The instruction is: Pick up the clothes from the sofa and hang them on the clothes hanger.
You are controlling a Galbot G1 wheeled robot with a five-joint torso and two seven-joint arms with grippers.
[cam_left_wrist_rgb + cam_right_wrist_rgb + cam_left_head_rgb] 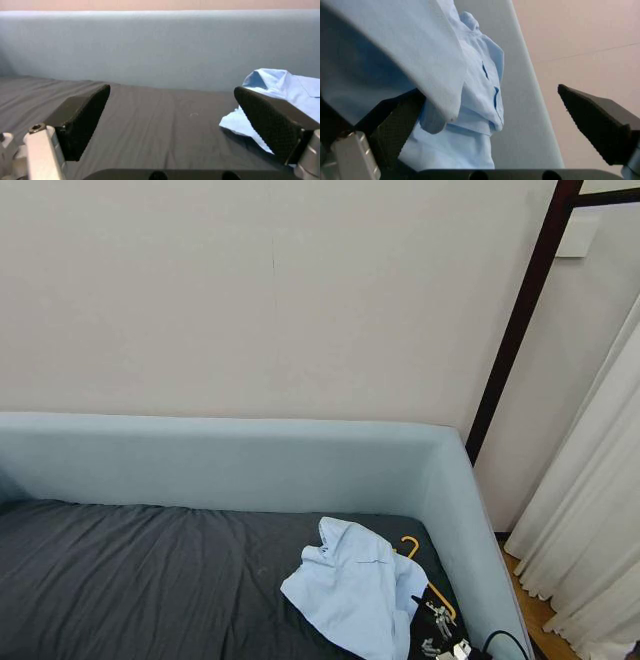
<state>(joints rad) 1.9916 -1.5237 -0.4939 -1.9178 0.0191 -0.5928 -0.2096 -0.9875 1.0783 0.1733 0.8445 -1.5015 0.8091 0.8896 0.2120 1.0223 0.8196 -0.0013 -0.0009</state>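
The left gripper (172, 90) is wide open above the sofa (250, 465); the right gripper (490, 92), open too, touches the blue shirt (350, 585) by an orange hanger (410, 547).

Domestic setting, evidently a home: a pale blue upholstered sofa (250, 465) with a dark seat cover stands against a plain wall (250, 290), white curtains (590, 530) reach a wooden floor (530, 605), and a shirt (355, 585) lies on the seat.

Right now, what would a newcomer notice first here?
A crumpled light blue shirt lies at the right end of the dark sofa seat, an orange hanger peeking from beneath it. The right gripper is open close by the shirt; the left gripper hangs open over the seat.
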